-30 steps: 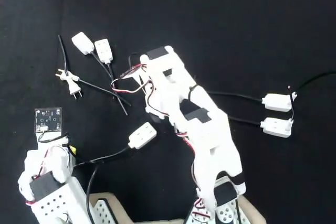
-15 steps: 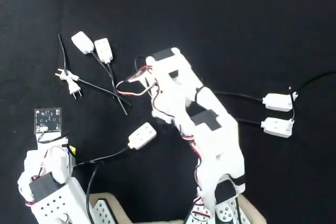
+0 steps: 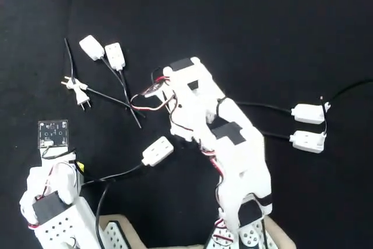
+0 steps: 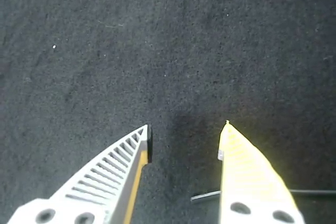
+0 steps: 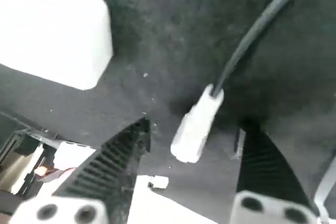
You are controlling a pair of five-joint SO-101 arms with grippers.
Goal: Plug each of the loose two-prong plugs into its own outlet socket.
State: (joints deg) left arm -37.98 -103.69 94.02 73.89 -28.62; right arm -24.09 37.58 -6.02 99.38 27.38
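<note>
The left arm (image 3: 49,199) sits at the near left corner of the black table (image 3: 291,27). Its left claw (image 4: 186,140) hangs over bare cloth with the fingers spread wide and nothing between them. A thin black wire (image 4: 205,196) crosses the cloth just below the fingers. On that arm's gripper sits a small square board (image 3: 53,133). Farther back, a loose plug (image 3: 77,90) with two prongs lies flat on its black cord, apart from the sockets. Behind it, a pair of white sockets (image 3: 115,55) lie side by side and close together, their cords running toward the middle. Near the middle of the table a single socket (image 3: 158,150) lies at an angle. The right arm (image 3: 233,144) reaches over the centre, just beside this socket. The right claw (image 5: 192,128) is wide open. A white plug (image 5: 197,124) on a black cord lies on the cloth between its two fingers, gripped by neither. A white socket block (image 5: 52,35) lies near it. Toward the right edge, two more sockets (image 3: 307,113) lie close together, one behind the other, well apart from the arm.
</note>
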